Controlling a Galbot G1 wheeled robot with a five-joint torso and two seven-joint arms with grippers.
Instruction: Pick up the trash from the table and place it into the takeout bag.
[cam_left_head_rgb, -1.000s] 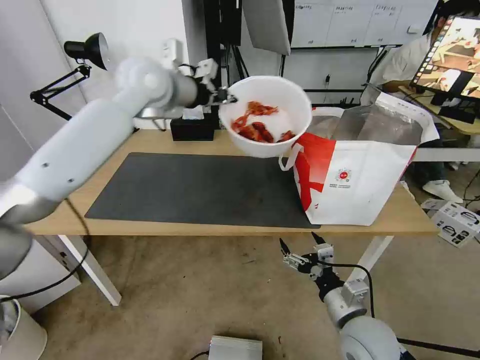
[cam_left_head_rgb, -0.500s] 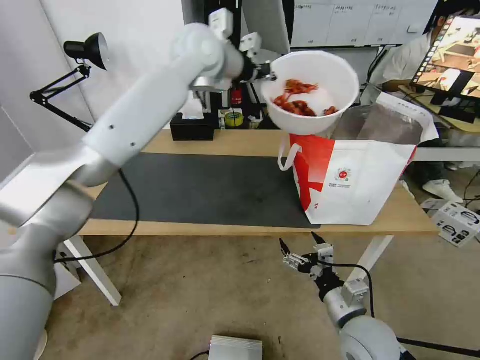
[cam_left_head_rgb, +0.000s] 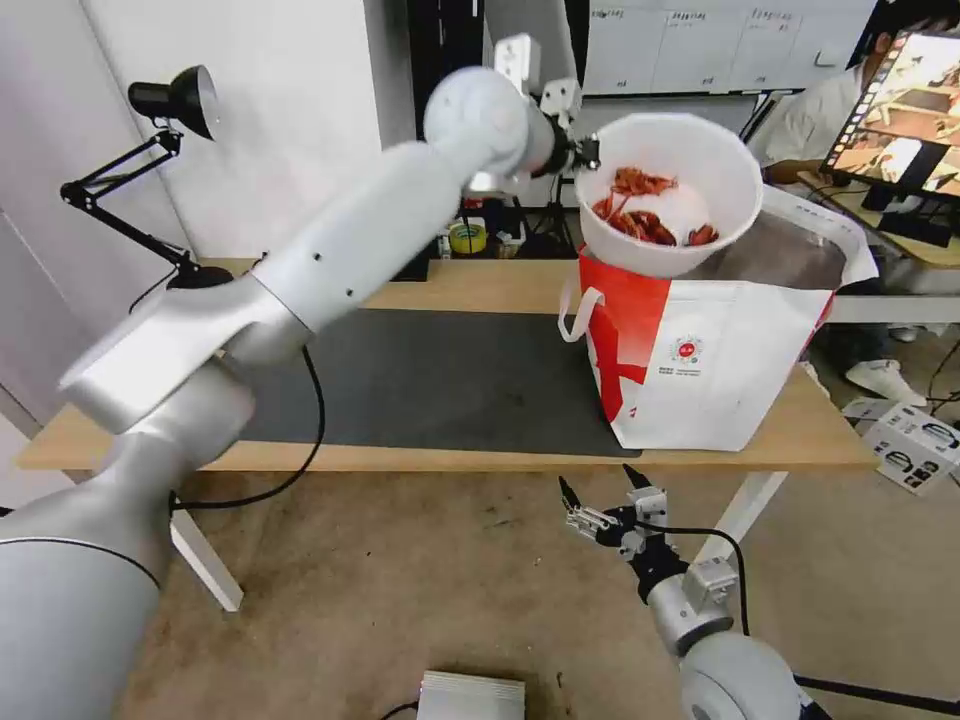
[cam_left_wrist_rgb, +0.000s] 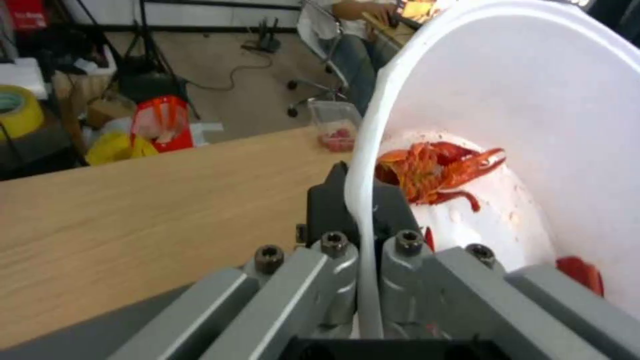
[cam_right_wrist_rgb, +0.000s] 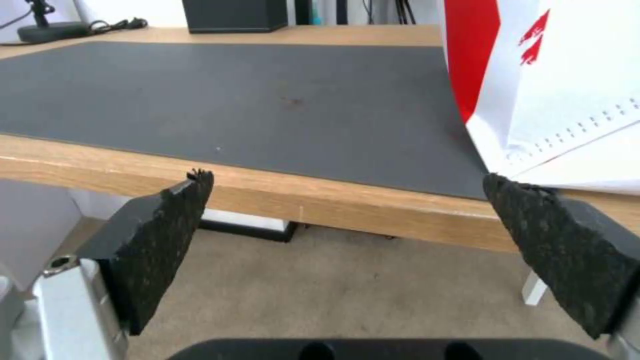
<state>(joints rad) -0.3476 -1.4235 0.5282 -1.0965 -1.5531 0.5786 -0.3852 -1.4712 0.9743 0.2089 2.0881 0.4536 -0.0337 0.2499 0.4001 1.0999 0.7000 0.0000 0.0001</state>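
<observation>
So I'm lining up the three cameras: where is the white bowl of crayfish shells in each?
Head view: white bowl held by the left claw above the takeout bag.
Left wrist view: bowl close up, rim pinched in the claw.
Right wrist view: not in it.
Shared landmark: the table.
</observation>
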